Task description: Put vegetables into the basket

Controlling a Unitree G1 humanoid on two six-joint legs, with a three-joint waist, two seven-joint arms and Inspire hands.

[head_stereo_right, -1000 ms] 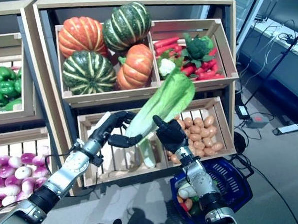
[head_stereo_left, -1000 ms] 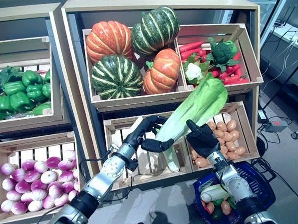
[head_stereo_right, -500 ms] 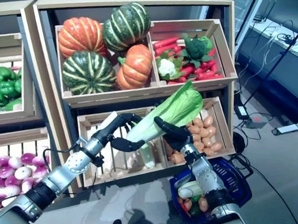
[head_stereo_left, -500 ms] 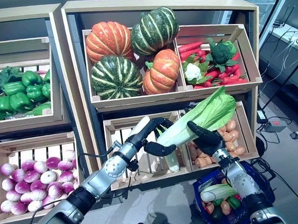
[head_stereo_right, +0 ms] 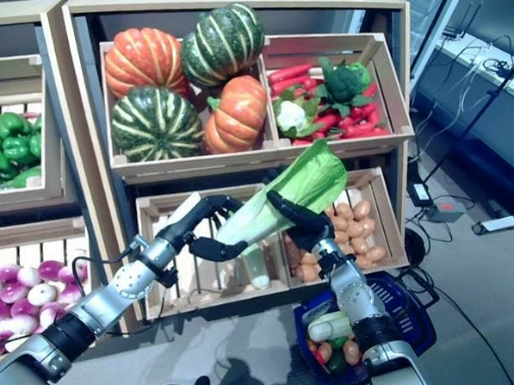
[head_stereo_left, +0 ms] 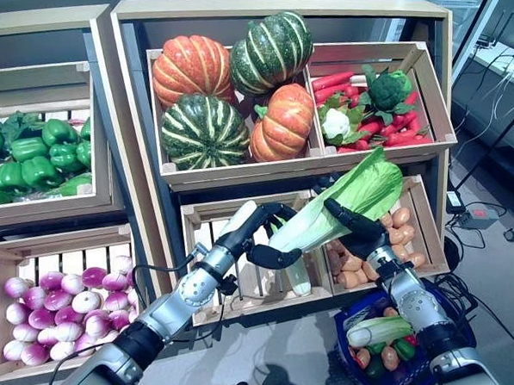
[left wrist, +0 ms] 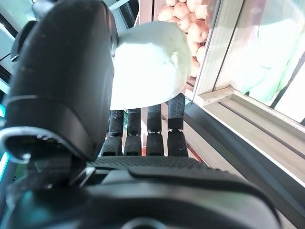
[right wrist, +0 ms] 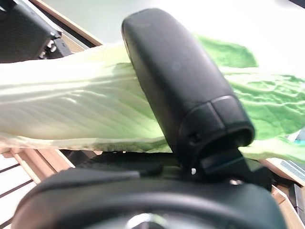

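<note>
While the big wooden shelf (head_stereo_left: 122, 142) is holding its crates of pumpkins (head_stereo_left: 282, 120), green peppers (head_stereo_left: 35, 155), mixed vegetables (head_stereo_left: 365, 108), potatoes (head_stereo_left: 384, 242) and purple-white turnips (head_stereo_left: 57, 307), the task is looking partly done. Down at the lower right, the blue basket (head_stereo_left: 452, 336) is already carrying a pale green-and-white vegetable and some smaller orange and green pieces. Above the lower middle crate (head_stereo_left: 252, 278), a long napa cabbage (head_stereo_left: 343, 197) is hanging in the air, leafy end up toward the right, not yet over the basket. Only the left hand is holding it: the right robot hand (head_stereo_left: 358, 232) is still open around its middle, thumb across the pale ribs, and the left robot hand (head_stereo_left: 259, 236) is wrapping its fingers round the white stem end. What is left, I judge, is closing the right hand, releasing the left grip, then carrying the cabbage down to the basket.
</note>
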